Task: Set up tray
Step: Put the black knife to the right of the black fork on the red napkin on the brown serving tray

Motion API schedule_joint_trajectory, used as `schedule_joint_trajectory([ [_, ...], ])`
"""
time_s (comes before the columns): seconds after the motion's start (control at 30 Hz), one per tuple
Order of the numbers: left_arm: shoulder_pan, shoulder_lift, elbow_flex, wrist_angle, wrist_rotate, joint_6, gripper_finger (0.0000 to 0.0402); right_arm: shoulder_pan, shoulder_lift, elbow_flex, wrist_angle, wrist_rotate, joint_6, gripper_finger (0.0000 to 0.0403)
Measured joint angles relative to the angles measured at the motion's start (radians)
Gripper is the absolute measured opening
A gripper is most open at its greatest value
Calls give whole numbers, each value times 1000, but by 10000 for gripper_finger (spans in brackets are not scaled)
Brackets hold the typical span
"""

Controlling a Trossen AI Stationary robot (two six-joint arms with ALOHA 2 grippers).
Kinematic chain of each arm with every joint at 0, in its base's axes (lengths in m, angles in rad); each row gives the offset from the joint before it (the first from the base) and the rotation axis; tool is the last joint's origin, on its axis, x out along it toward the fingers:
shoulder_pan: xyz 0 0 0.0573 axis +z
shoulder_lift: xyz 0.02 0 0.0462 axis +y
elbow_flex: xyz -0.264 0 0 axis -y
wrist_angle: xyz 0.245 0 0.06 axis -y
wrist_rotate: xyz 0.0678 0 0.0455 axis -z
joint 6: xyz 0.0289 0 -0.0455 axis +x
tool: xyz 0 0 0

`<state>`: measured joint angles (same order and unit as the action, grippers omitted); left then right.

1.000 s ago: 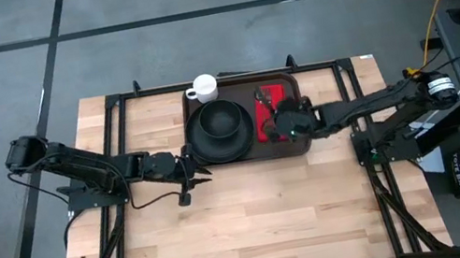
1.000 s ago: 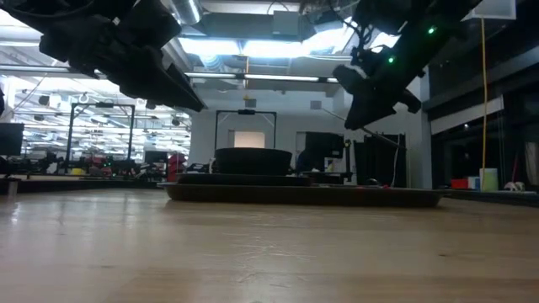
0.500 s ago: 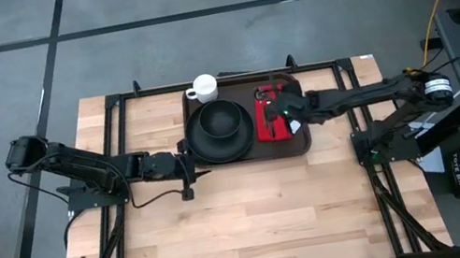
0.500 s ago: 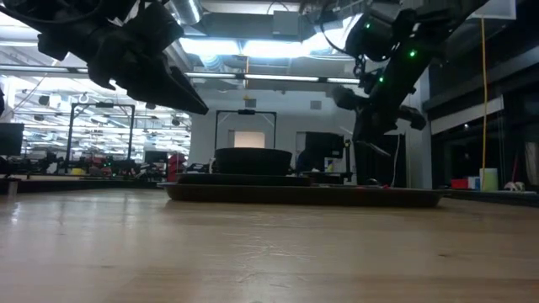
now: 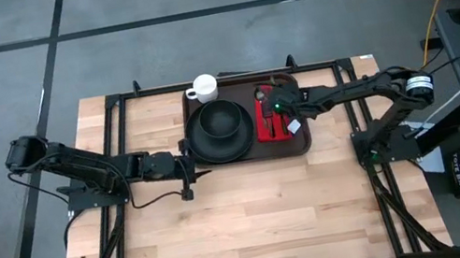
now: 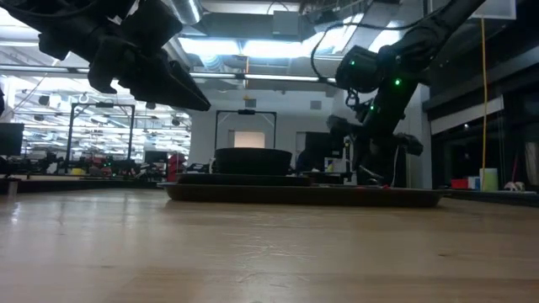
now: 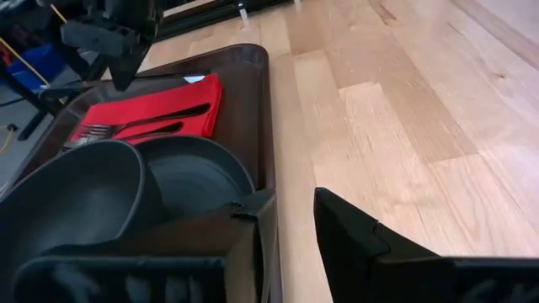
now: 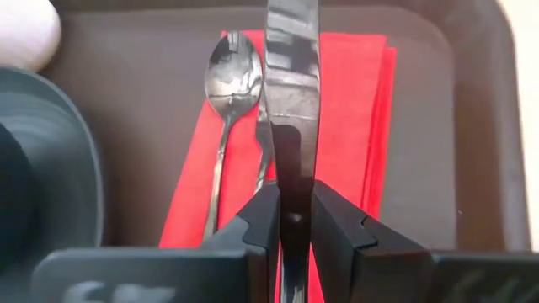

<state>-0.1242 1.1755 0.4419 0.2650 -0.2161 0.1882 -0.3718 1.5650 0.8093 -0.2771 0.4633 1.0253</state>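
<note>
The right hand (image 5: 275, 105) has come down lower over the red napkin (image 5: 269, 122) in the last second, to hang at about two o'clock from the bowl (image 5: 219, 123). In the right wrist view it's pinching a knife (image 8: 291, 67) by the handle, blade out over the napkin, with a spoon (image 8: 229, 76) already lying there and what looks like a fork beside it, mostly hidden by the blade. So the knife is lined up over its spot, and by my read lowering and letting go is what's left.

The tray sits at twelve o'clock on the counter (image 5: 245, 212), carrying the plate (image 5: 246, 140) and bowl. A white cup (image 5: 203, 87) stands at its eleven o'clock corner.

The left hand (image 5: 191, 167) has eased back a touch and waits at nine o'clock, just off the tray's edge, fingers a little apart, holding nothing.
</note>
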Motion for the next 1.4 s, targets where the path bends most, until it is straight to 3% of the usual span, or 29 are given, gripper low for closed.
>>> schedule_joint_trajectory([
  [0.7,0,0,0,-3,0,0,75,-98,103,0,24,-141,89,55],
  [1.4,0,0,0,-4,0,0,75,-98,103,0,5,-171,121,55],
])
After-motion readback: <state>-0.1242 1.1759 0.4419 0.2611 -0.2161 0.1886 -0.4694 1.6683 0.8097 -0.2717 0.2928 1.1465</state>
